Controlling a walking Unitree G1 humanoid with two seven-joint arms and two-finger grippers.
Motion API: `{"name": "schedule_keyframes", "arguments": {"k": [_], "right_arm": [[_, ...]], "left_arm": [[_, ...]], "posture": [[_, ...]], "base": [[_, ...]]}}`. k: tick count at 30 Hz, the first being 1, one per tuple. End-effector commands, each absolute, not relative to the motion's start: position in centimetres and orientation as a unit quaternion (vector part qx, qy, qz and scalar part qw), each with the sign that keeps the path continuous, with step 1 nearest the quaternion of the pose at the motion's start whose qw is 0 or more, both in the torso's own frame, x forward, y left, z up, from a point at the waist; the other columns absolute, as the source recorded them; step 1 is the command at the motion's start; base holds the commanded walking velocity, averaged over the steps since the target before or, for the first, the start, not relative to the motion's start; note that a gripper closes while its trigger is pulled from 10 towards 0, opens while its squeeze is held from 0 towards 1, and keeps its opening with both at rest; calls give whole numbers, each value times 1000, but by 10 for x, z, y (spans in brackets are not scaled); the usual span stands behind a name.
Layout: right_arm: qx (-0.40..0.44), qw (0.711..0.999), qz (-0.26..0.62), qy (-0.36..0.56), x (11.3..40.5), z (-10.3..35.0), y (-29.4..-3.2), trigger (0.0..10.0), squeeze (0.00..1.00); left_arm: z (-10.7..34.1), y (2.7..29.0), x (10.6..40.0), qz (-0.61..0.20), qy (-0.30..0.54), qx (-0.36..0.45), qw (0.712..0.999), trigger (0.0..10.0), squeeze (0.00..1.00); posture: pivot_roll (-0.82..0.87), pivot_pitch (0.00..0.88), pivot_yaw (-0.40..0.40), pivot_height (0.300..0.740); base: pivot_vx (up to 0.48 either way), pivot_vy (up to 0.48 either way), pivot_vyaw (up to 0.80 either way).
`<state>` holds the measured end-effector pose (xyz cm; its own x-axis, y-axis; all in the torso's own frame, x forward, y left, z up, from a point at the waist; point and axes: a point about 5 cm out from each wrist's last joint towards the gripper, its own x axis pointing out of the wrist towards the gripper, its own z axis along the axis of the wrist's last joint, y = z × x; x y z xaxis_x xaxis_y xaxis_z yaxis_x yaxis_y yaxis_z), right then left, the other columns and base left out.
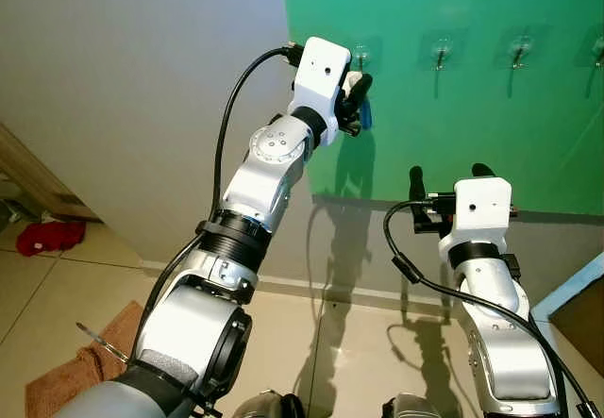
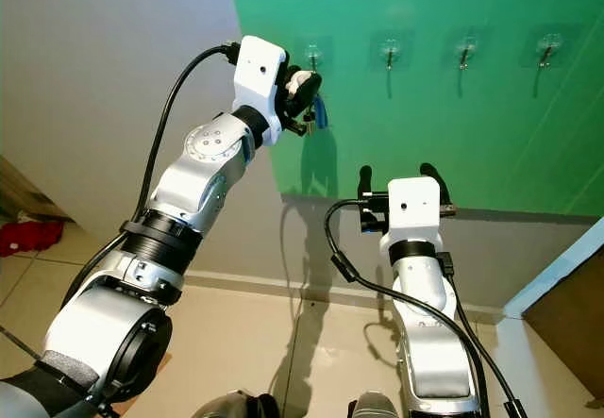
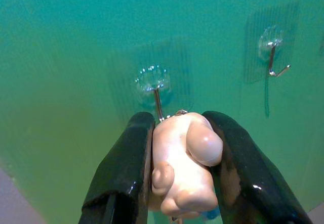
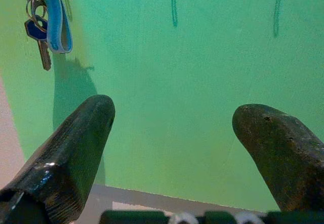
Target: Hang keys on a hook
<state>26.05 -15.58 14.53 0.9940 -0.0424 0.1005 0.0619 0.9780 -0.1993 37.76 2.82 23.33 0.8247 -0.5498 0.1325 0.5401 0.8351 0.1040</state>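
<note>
Green board (image 1: 472, 125) covers the wall ahead, carrying a row of clear adhesive hooks with metal prongs. At the leftmost hook (image 3: 153, 82) the left gripper (image 1: 357, 97) is raised, its two black fingers clamped on a pale, cream-coloured lumpy figurine charm (image 3: 183, 166), held just below and in front of the hook's prong. From the charm hang the keys (image 4: 40, 39), a blue-headed key on a ring beside a blue strap loop (image 4: 54, 19), dangling against the board. Whether the ring sits on the prong cannot be told. Lower down, the right gripper (image 1: 450, 177) points at the board, fingers spread apart and holding nothing. A red cloth (image 1: 49, 237) lies on the tiled floor.
</note>
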Motion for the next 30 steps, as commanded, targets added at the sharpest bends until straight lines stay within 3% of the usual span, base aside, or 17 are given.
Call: {"name": "schedule_keyframes", "arguments": {"k": [1,19,30], "right_arm": [[-99,994,-16,-43,260,142,-151,10000,141],[-98,994,-17,-43,260,142,-150,10000,137],[-97,994,-16,-39,261,141,-150,10000,145]], "left_arm": [[246,32,379,-283,-101,33,953,0,0],[268,37,398,-264,-115,52,956,0,0],[242,41,405,-253,-82,62,962,0,0]], "posture": [[-214,17,131,740],[-220,22,137,740],[-229,33,143,740]], "base": [[0,0,0],[0,0,0],[0,0,0]]}}
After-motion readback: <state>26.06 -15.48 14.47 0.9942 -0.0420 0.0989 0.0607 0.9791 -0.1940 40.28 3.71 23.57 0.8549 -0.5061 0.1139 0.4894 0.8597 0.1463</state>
